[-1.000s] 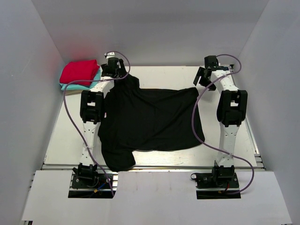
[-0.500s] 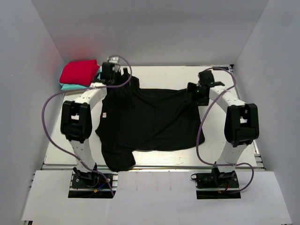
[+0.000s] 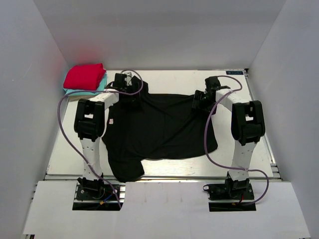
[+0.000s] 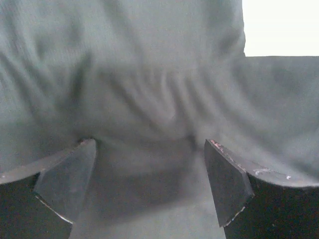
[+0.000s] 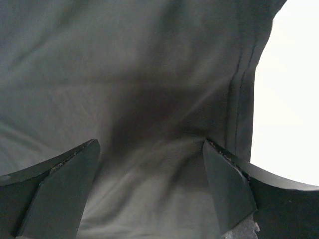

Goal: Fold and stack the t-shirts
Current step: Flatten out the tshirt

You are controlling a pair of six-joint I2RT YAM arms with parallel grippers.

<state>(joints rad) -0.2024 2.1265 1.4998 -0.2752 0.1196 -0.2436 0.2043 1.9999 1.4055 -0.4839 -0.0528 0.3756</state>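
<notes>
A large plain black t-shirt (image 3: 159, 127) lies spread on the white table, one sleeve hanging toward the near left edge. My left gripper (image 3: 130, 97) is open and pressed down on the shirt's far left part; its wrist view shows wrinkled black cloth (image 4: 149, 124) between the spread fingers (image 4: 227, 181). My right gripper (image 3: 200, 102) is open on the shirt's far right corner; its wrist view shows black cloth (image 5: 149, 139) and the hem seam (image 5: 239, 99) between the spread fingers (image 5: 227, 186). A folded red shirt (image 3: 84, 75) lies on a folded teal one (image 3: 99, 86) at the far left. The tan one shows only an edge beneath the teal one.
White walls enclose the table (image 3: 239, 149) on the left, back and right. The table's near edge has a metal rail (image 3: 199, 175). Purple cables (image 3: 65, 114) loop from both arms.
Both arms have swung inward and lowered: the left gripper moved right and nearer onto the shirt's far left part, the right gripper moved left onto the far right corner.
</notes>
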